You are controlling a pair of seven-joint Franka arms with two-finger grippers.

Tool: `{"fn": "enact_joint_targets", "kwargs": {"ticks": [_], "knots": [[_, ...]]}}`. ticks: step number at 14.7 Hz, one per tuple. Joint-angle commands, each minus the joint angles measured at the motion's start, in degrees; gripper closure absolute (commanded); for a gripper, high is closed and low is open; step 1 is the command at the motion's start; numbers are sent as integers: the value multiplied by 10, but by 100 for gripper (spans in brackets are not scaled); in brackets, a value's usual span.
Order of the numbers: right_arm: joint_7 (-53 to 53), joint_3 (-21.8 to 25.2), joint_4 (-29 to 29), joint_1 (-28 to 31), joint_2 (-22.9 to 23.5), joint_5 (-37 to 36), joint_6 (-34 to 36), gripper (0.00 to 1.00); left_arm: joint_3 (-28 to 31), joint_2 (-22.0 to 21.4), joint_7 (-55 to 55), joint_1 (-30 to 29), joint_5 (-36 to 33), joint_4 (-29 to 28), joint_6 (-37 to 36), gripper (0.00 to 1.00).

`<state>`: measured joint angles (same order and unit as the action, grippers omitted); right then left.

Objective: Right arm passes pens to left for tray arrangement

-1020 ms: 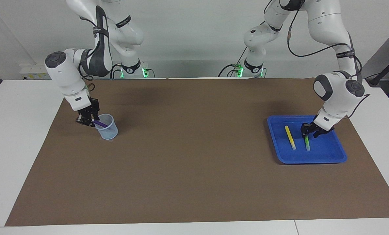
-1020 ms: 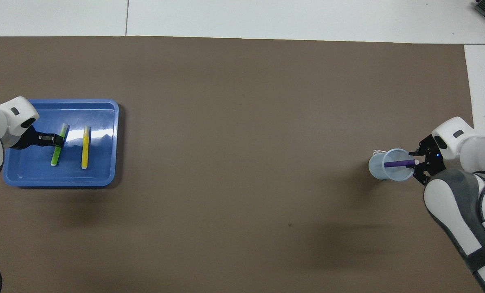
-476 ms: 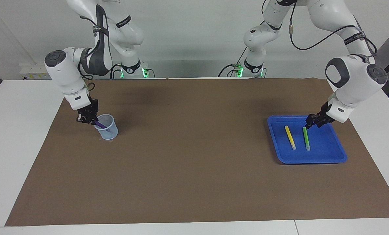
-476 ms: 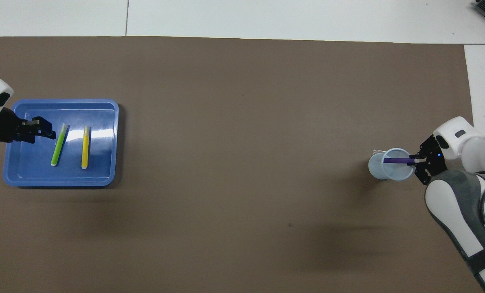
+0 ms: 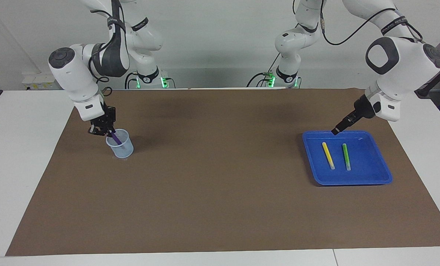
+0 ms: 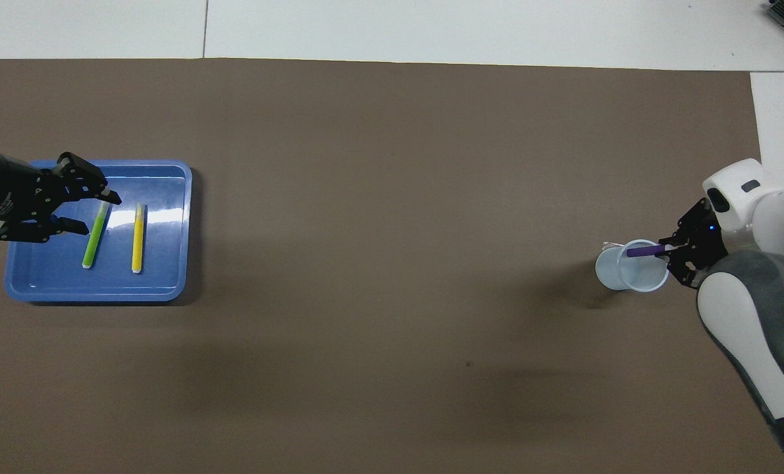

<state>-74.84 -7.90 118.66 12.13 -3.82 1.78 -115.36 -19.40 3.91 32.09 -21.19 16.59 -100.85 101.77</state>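
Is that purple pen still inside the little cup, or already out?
Still partly in. The purple pen leans in the pale-blue cup, its upper end pinched by the shut right gripper at the rim.

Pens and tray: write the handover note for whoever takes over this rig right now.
Right gripper: shut on the purple pen, whose lower end is in the clear cup at the right arm's end of the table.
Left gripper: open, empty, raised over the blue tray.
Done: yellow pen and green pen lie side by side in the tray, apart.
Left: draw the purple pen out of the cup, pass it to the left gripper, lay it in the tray beside the others.
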Motion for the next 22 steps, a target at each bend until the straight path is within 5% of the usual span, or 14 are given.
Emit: {"fn": "enact_joint_targets", "kwargs": {"ticks": [1,4,8,11,13,22], "knots": [[21,-2,-72,5,0,16,92,100,6,-33,123,21,47,0,-17,32],[96,-3,-131,3,-7,36,185,100,5,-54,276,32,106,0,-7,32],[286,-8,-138,-32,-8,187,183,100,2,-57,435,42,201,-2,23,32],[441,-9,-132,-111,-7,221,108,100,-7,-61,467,53,251,-6,26,22],[543,-9,-128,-158,-6,240,63,100,-7,-61,492,70,260,-7,30,2],[901,-9,-112,-295,1,334,-157,100,-7,-87,504,148,303,-59,95,0]]}}
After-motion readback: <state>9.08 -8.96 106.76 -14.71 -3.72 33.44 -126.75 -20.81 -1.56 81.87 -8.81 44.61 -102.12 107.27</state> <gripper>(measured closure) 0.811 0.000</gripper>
